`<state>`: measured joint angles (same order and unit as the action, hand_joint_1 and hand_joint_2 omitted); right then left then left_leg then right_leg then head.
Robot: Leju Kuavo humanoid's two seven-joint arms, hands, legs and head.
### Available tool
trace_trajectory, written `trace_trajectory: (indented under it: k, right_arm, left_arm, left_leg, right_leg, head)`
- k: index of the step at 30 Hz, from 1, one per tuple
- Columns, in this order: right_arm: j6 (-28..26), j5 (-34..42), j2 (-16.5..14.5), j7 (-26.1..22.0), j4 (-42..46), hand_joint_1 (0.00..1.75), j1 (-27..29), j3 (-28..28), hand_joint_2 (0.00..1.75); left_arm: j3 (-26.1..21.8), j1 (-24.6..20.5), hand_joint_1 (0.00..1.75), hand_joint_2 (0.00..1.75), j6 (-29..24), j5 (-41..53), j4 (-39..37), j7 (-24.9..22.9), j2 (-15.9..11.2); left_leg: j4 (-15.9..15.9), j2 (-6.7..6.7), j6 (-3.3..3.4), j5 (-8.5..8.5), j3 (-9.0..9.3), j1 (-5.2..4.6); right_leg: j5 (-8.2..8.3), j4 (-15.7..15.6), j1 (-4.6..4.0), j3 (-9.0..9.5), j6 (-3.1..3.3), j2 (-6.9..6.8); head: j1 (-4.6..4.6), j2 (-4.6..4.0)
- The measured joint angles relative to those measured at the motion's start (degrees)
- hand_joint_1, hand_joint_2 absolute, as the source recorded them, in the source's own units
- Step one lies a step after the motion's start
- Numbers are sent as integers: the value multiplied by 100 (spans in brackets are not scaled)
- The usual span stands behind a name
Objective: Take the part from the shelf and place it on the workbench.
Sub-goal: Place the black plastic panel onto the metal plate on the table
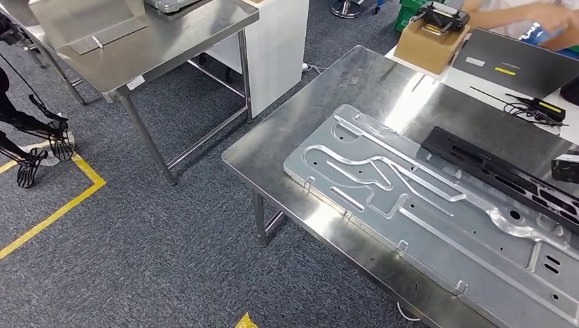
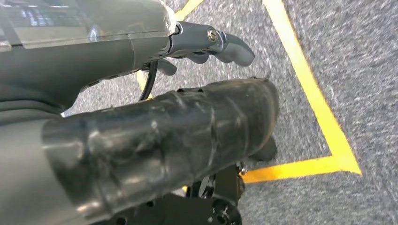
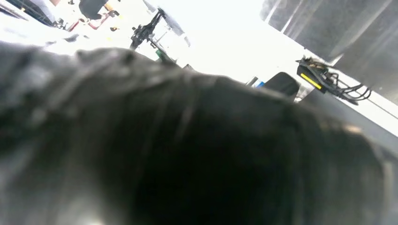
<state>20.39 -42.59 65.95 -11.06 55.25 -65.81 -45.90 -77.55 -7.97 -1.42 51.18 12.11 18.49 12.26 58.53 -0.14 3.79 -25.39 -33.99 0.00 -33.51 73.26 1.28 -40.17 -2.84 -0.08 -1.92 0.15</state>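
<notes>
Left hand (image 2: 206,44) hanging low over grey carpet (image 2: 361,70) and a yellow floor line (image 2: 324,117), fingers curled in, nothing held, a thick dark thumb close to the lens. Right hand (image 3: 187,154) a dark blur hard against its wrist camera; whether spread or closed, cannot tell. Beyond that blur, a black device with a yellow label (image 3: 314,77) and tangled cables on a white surface. On the steel counter (image 1: 321,116), a large machined aluminium plate (image 1: 423,212) lying flat with its grooved face up, one corner near the counter's front left edge, running off toward the far right. Just behind it, parallel and with no gap showing, a long black part (image 1: 498,174) flat on the counter toward the back right. Past the counter's far edge, a cardboard box (image 1: 427,44) with a black tool on top, and a person's arm (image 1: 539,17) reaching in above. Farther left, a second steel table (image 1: 136,48) standing apart on the carpet.
</notes>
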Motion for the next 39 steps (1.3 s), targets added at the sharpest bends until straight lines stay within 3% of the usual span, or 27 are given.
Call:
trace_trajectory:
  k: [1, 2, 4, 6, 8, 10, 11, 13, 15, 16, 17, 18, 20, 21, 22, 25, 26, 27, 29, 30, 31, 32, 33, 35, 37, 39]
  right_arm:
    - [3, -2, -13, 0, -5, 0, 1, -2, 0]
    - [7, -6, -24, 0, -9, 0, -5, -4, 0]
    - [10, -17, -33, 0, -13, 0, -39, -4, 0]
    - [14, -26, -41, 0, -18, 0, -84, -4, 0]
    - [19, -37, -52, -2, -24, 0, -104, -4, 0]
    - [19, -57, -63, -13, -31, 0, -109, -4, 0]
    - [18, -64, -69, -20, -33, 0, -112, -4, 0]
    - [16, -69, -73, -31, -37, 0, -115, -4, 0]
    - [15, -65, -73, -36, -37, 0, -115, -5, 0]
    - [15, -60, -73, -38, -37, 0, -115, -5, 0]
    - [15, -54, -73, -40, -37, 0, -114, -6, 0]
    - [15, -47, -73, -41, -37, 0, -114, -7, 0]
    - [15, -33, -72, -42, -38, 0, -116, -7, 0]
    - [14, -27, -70, -42, -39, 0, -121, -7, 0]
    - [13, -18, -69, -42, -41, 0, -125, -7, 0]
    - [9, -2, -74, -44, -44, 0, -110, -13, 0]
    - [7, -1, -74, -43, -46, 0, -99, -17, 0]
    - [4, -1, -72, -43, -50, 0, -92, -20, 0]
    - [-1, -1, -68, -42, -58, 0, -80, -28, 0]
    - [-3, -1, -69, -42, -62, 0, -64, -37, 0]
    - [-3, 0, -70, -42, -67, 0, -43, -49, 0]
    - [-5, 1, -71, -42, -72, 0, -24, -61, 0]
    - [-9, 2, -71, -42, -75, 0, -14, -69, 0]
    - [-20, 7, -71, -42, -79, 0, -14, -72, 0]
    - [-39, 15, -69, -42, -80, 0, -7, -72, 0]
    - [-53, 19, -69, -42, -83, 0, 2, -72, 0]
  left_arm:
    - [0, 2, 0, 0, 9, -1, 0, 0, 1]
    - [-1, 3, 0, 0, 16, -3, 0, 0, 1]
    - [-2, 0, 0, 0, 26, -5, 0, 0, 4]
    - [-2, -6, 0, 0, 30, -5, 0, 0, 7]
    - [-2, -7, 0, 0, 30, -5, 0, -2, 7]
    - [-2, -1, 0, 0, 30, -5, 0, -10, 7]
    - [-2, 0, 0, 0, 30, -5, 0, -16, 7]
    - [-2, 0, 0, 0, 30, -5, 0, -30, 7]
    - [-2, 0, 0, 0, 30, -5, 0, -36, 7]
    - [-2, 0, 0, 0, 30, -5, 0, -36, 7]
    - [-2, 0, 0, 0, 30, -5, 0, -37, 7]
    - [-2, -2, 0, 0, 30, -5, 0, -38, 7]
    - [-2, -14, 0, 0, 30, -8, 0, -40, 5]
    - [-2, -23, 0, 0, 30, -11, 0, -40, 3]
    - [-2, -30, 0, 0, 30, -14, 0, -42, 2]
    - [-2, -25, 0, 0, 28, -20, -1, -48, 4]
    - [-2, -22, 0, 0, 26, -21, -1, -50, 7]
    - [-2, -22, 0, 0, 24, -21, -1, -51, 8]
    - [-2, -24, 0, 0, 15, -21, 0, -52, 5]
    - [-2, -25, 0, 0, 13, -21, -1, -52, 4]
    - [-2, -23, 0, 0, 10, -21, -1, -52, 4]
    - [-2, -23, 0, 0, 10, -21, -2, -52, 5]
    - [-2, -23, 0, 0, 11, -21, -2, -51, 7]
    - [-2, -25, 0, 0, 20, -21, -2, -45, 9]
    - [-1, -26, 0, 0, 41, -13, -2, -35, 11]
    - [0, -24, 0, 0, 56, -3, -2, -32, 14]
  left_leg:
    - [8, 0, 1, 4, -7, -2]
    - [17, -1, 1, 5, -13, -2]
    - [36, -8, -5, 5, -20, -1]
    - [67, -18, -42, 18, -58, -19]
    - [80, -24, -105, 53, -107, -35]
    - [110, -29, -172, 29, -154, -40]
    - [216, -28, -205, -83, -204, -40]
    - [753, -21, -254, -527, -408, -26]
    - [1435, -18, -277, -934, -609, -14]
    - [1591, -18, -279, -1001, -613, -11]
    - [1530, -18, -271, -964, -507, -10]
    - [1265, -18, -254, -855, -294, -9]
    - [473, -22, -200, -639, 242, -21]
    - [191, -25, -170, -570, 404, -31]
    - [37, -28, -143, -534, 474, -49]
    - [-38, -23, -50, -369, 410, -80]
    - [-70, -13, -11, -285, 375, -71]
    - [-102, 0, 26, -194, 322, -58]
    - [-119, 18, 68, -48, 172, -46]
    - [-114, 24, 72, 14, 84, -46]
    - [-105, 28, 67, 75, -8, -46]
    - [-88, 30, 59, 133, -103, -43]
    - [-65, 32, 46, 187, -197, -38]
    - [2, 30, 2, 276, -363, -30]
    - [48, 23, -62, 360, -449, -34]
    - [42, 15, -131, 455, -471, -39]
  right_leg:
    - [5, 109, 4, -39, -7, -1]
    - [116, 3, 8, 29, -8, -1]
    - [479, -715, 10, 409, 7, -3]
    - [677, -1307, -20, 686, 50, -1]
    - [701, -1408, -54, 694, 105, 5]
    - [759, -1421, -25, 648, 185, -3]
    - [797, -1436, -10, 622, 231, -12]
    - [870, -1451, -7, 548, 301, -30]
    - [944, -1443, -25, 445, 328, -35]
    - [986, -1435, -35, 387, 329, -35]
    - [1028, -1426, -43, 328, 326, -34]
    - [1069, -1416, -51, 272, 319, -32]
    - [1147, -1396, -67, 184, 289, -28]
    - [1187, -1390, -74, 155, 261, -28]
    - [1228, -1391, -73, 135, 226, -30]
    - [1335, -1431, -34, 108, 114, -33]
    - [1251, -1391, -21, 73, 85, -28]
    - [1062, -1257, -9, 15, 59, -21]
    - [469, -673, 10, -147, 11, -13]
    - [247, -315, 19, -206, -14, -12]
    - [155, -44, 28, -210, -39, -13]
    - [191, 67, 39, -132, -60, -13]
    - [315, -18, 49, 40, -75, -14]
    - [482, -679, 54, 621, -82, -16]
    - [409, -1320, 21, 1067, -26, -7]
    - [374, -1495, -16, 1129, 68, -1]
  head:
    - [0, 0]
    - [0, 0]
    - [0, 0]
    - [-1, 0]
    - [-2, 0]
    - [-3, 0]
    - [-6, 0]
    - [-10, 0]
    - [-11, 0]
    - [-11, 0]
    - [-11, 0]
    - [-11, 0]
    - [-11, 0]
    - [-9, 0]
    - [-8, 0]
    - [-8, 0]
    - [-5, 0]
    - [-4, 0]
    - [-1, 0]
    - [-1, 0]
    - [-1, 0]
    - [-1, 0]
    - [-1, 0]
    - [-1, 0]
    - [-7, 0]
    - [-10, 0]
